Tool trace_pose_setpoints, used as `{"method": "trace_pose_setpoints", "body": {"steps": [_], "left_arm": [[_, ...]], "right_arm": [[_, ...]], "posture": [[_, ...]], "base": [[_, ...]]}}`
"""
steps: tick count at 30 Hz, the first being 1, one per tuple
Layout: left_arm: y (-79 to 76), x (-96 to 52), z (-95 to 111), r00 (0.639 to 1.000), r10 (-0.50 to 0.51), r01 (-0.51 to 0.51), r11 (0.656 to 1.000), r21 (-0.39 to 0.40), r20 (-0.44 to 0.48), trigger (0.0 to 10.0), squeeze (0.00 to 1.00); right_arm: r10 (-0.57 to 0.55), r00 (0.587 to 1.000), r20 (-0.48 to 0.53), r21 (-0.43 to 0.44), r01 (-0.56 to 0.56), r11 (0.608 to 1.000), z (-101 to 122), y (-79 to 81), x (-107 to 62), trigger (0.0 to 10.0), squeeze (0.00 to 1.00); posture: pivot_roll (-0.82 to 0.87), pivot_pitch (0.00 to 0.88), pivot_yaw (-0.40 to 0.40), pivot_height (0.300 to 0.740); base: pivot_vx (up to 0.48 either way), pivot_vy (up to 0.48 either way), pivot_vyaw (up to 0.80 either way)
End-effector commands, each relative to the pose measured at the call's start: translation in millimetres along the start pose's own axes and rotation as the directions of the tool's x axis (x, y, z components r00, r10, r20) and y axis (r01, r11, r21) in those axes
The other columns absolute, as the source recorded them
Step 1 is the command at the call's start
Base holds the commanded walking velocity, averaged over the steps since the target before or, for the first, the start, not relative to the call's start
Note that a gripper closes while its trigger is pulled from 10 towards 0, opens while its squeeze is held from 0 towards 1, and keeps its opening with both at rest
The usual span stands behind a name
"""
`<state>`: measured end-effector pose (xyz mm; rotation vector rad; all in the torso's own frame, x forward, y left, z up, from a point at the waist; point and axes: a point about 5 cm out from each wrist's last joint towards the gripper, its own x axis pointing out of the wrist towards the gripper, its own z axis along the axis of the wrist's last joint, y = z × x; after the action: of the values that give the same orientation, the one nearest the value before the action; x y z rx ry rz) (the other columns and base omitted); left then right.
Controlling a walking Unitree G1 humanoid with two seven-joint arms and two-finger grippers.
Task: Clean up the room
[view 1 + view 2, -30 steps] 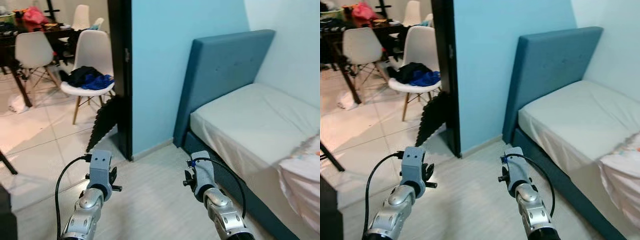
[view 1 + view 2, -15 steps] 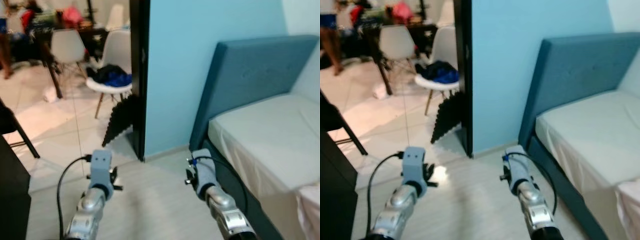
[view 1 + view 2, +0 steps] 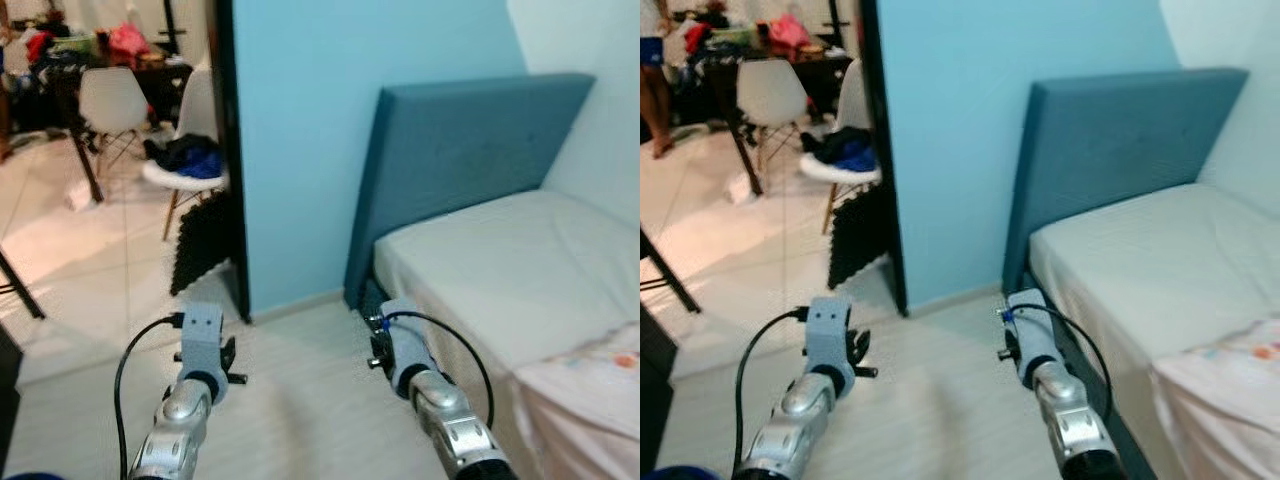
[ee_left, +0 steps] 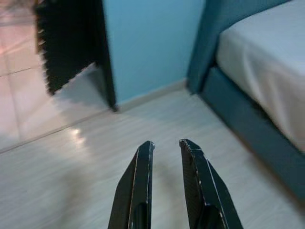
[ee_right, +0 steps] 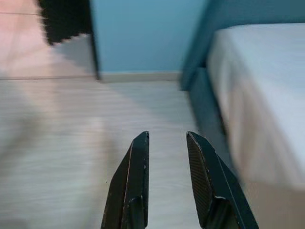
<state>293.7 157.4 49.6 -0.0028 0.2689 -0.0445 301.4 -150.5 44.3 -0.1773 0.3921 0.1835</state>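
Note:
I stand on pale plank floor beside a bed (image 3: 500, 260) with a white sheet and a blue headboard (image 3: 460, 150). A pale patterned blanket (image 3: 590, 400) lies bunched on the bed's near right end. Through the doorway on the left, a white chair (image 3: 175, 178) holds dark and blue clothes (image 3: 188, 157). Both arms are held low in front of me over bare floor. My left gripper (image 4: 167, 143) is open with nothing between its fingers. My right gripper (image 5: 167, 135) is open too, close to the bed's side.
A black foam mat (image 3: 200, 240) with a toothed edge leans by the dark door frame (image 3: 228, 150). Beyond it stand a cluttered dining table (image 3: 90, 55), more white chairs and a white bag (image 3: 80, 195) on the tiles. A person's legs (image 3: 655, 80) show far left.
The whole picture swung right and back left as the camera moved; the bed is a little nearer. Both arms keep the same pose and both grippers stay open.

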Motion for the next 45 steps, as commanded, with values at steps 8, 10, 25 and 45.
{"method": "trace_pose_setpoints", "body": {"steps": [8, 10, 25, 45], "left_arm": [[2.2, -0.8, -4.8, 1.000, -0.001, 0.001, 1.000, -0.005, -0.012, 10.0, 0.00], [2.2, -0.5, -4.5, 1.000, -0.003, 0.003, 1.000, -0.005, -0.011, 10.0, 0.00], [-0.3, 2.4, 2.4, 1.000, -0.016, 0.015, 0.994, -0.107, -0.001, 10.0, 0.00], [0.2, -1.2, 2.5, 1.000, -0.007, 0.007, 1.000, -0.013, 0.026, 10.0, 0.00]], "right_arm": [[0.001, 1.000, 0.002, 0.011, -0.001, 1.000, 1.2, 3.1, 1.1, 10.0, 0.00], [-0.001, 1.000, 0.003, 0.012, 0.001, 1.000, 1.2, 3.1, 1.0, 10.0, 0.00], [-0.018, 1.000, 0.006, 0.025, 0.018, 1.000, -0.5, 1.0, -0.6, 10.0, 0.00], [-0.011, 1.000, 0.005, 0.027, 0.011, 1.000, -3.1, 3.2, -0.3, 10.0, 0.00]], "posture": [[0.01, 0.000, -0.078, 0.740], [0.01, 0.000, -0.074, 0.740], [0.01, 0.000, -0.063, 0.740], [0.01, 0.000, -0.069, 0.740]], "base": [[0.000, -0.480, 0.00], [0.000, -0.480, 0.00], [0.000, -0.288, 0.00], [0.000, 0.215, 0.00]]}}
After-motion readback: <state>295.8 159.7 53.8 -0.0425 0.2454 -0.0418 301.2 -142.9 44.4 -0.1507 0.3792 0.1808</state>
